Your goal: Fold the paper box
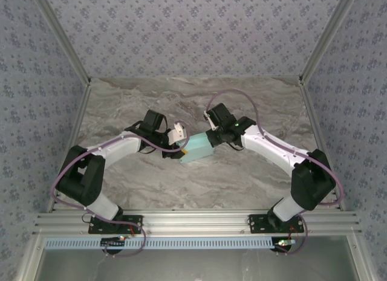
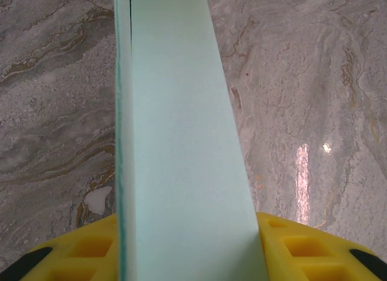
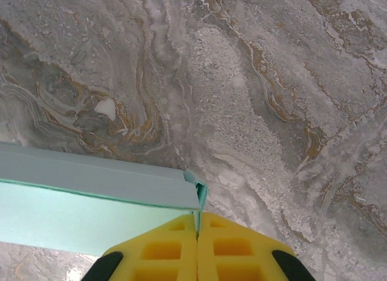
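Wrist view, right jaws pinching paper box (image 3: 91, 211) corner

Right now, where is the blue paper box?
In the top view the paper box is at the middle of the table, held between the left gripper and the right gripper.

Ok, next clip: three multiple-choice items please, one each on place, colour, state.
1. Where is the paper box? A between left pincer and right pincer B at the far wall C off the table
2. Colour of finger pads? A black B yellow C red
3. The right pincer? A wide open B shut on the box's corner C away from the box
Answers: 1 A, a pincer meets it from each side; 2 B, yellow in both wrist views; 3 B, its pads meet on a card edge.
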You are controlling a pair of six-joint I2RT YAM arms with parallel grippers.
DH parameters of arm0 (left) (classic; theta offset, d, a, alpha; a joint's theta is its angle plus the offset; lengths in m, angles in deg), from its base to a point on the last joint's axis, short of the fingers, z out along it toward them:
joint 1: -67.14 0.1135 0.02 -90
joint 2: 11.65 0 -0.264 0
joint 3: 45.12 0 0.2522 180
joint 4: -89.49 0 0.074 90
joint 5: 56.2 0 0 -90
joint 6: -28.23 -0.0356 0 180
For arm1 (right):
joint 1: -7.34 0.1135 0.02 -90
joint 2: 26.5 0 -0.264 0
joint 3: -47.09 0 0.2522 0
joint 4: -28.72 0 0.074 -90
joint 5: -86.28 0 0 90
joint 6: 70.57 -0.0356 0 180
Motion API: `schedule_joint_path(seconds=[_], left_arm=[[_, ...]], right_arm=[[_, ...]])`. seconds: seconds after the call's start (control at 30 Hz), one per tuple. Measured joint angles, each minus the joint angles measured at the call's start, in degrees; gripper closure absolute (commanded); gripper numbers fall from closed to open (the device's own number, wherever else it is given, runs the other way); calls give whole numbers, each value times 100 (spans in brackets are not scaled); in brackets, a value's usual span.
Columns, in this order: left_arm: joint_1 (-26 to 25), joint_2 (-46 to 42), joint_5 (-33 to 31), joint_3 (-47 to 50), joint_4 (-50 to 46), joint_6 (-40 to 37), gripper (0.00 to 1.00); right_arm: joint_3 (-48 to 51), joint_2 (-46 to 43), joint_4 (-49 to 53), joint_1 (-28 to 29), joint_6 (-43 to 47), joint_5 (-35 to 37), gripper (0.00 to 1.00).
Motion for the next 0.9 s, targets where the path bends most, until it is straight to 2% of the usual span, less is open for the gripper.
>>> schedule_joint_path(seconds=[0.9], left_arm=[[-44,0,-109,-31,-42,151,66]], right_arm=[[1141,-540,-1314,221,-1091,415,94]])
